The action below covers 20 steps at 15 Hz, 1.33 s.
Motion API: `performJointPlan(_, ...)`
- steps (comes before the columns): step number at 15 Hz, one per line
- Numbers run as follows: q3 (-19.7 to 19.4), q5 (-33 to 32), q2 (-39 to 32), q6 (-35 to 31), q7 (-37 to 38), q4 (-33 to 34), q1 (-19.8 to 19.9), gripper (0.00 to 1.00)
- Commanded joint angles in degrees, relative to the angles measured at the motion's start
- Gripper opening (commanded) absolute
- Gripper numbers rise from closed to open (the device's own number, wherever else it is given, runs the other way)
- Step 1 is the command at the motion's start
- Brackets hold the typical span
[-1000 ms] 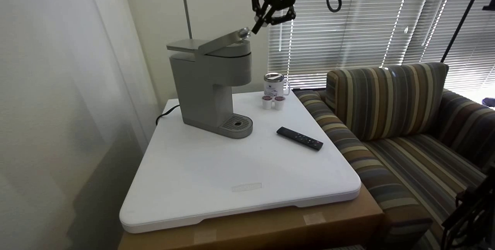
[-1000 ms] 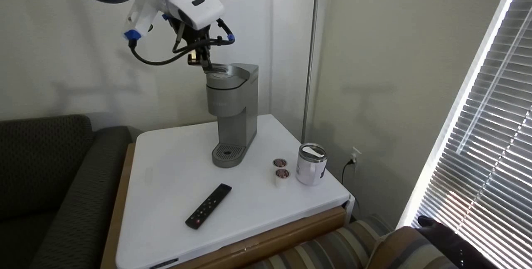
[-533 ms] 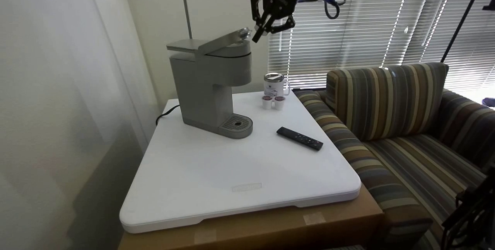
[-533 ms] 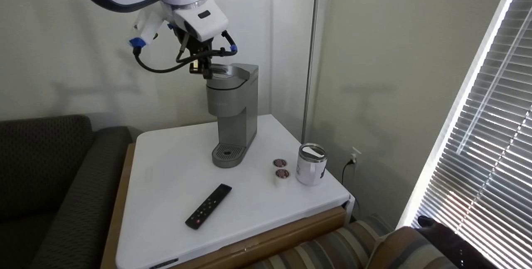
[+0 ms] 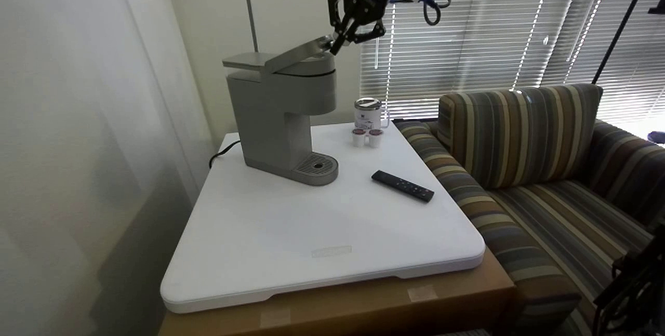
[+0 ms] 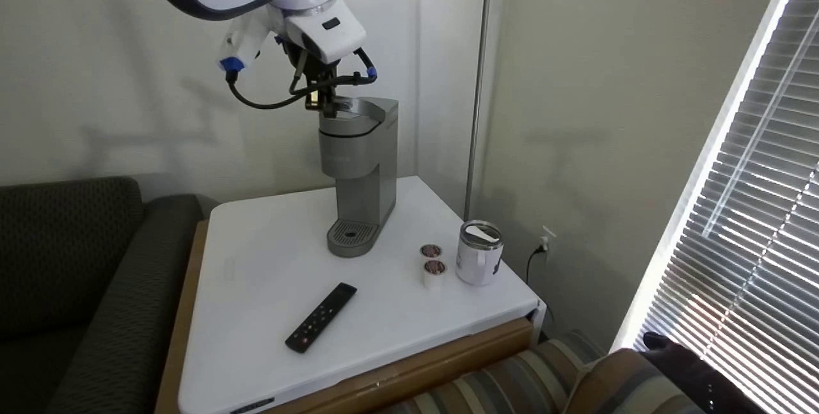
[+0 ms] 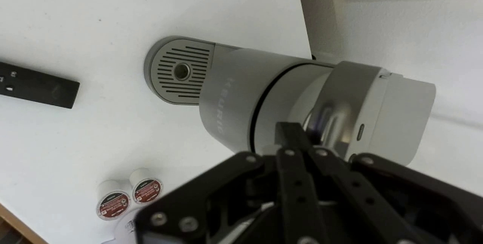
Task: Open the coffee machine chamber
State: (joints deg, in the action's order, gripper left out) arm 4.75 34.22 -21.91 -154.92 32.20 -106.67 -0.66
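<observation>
In an exterior view, the Robotiq gripper, fingers together and holding nothing, hangs at one o'clock on the Keurig coffee machine, by its slanted chamber lid; contact unclear.

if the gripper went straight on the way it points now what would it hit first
Probably the coffee machine's head, near its front top edge: the gripper points down toward it in both exterior views. Depth is unclear, so it might just slip past the front.

coffee machine on tabletop | pods beside mug | remote before coffee machine
</observation>
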Motion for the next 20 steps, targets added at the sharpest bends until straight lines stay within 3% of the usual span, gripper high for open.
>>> performJointPlan(1, -0.08, 1.25, -1.69, 1.79, -1.63, 3.04, 0.46, 0.0)
performJointPlan(20, -2.55, -2.7, 0.67, -0.17, 3.2, 0.08, -2.13, 0.0)
